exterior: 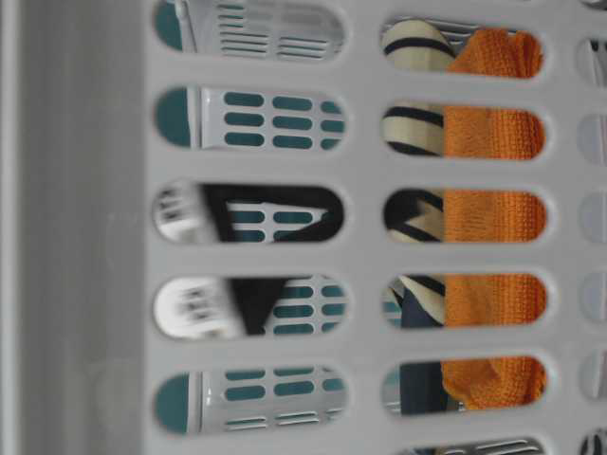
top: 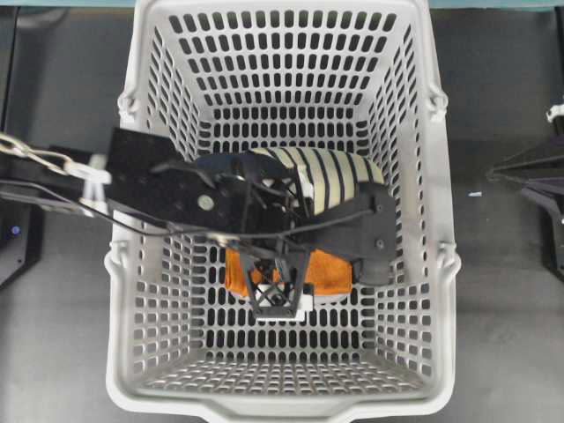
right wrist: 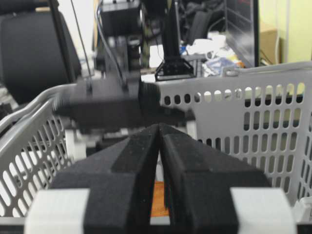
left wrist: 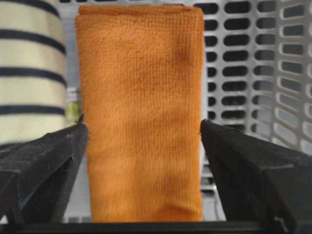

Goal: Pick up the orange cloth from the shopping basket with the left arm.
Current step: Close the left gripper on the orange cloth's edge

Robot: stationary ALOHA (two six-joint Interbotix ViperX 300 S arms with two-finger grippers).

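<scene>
The orange cloth (left wrist: 141, 73) lies as a folded pad on the floor of the grey shopping basket (top: 132, 264), beside a navy and cream striped slipper (top: 330, 176). My left arm (top: 167, 189) reaches down into the basket from the left. Its gripper (left wrist: 144, 124) is open, one black finger on each long side of the cloth, and I cannot tell whether they touch it. From overhead the gripper (top: 278, 291) covers the middle of the cloth (top: 333, 271). Through the basket wall, the table-level view shows the cloth (exterior: 493, 218) against the slipper (exterior: 413, 123). My right gripper (right wrist: 159, 127) is shut and empty.
The basket's slotted walls (left wrist: 273, 73) stand close on the right of the cloth, and the slipper (left wrist: 29, 73) lies close on its left. The right arm (top: 533, 176) stays outside the basket on the dark table (top: 502, 264), facing the basket's rim (right wrist: 273, 70).
</scene>
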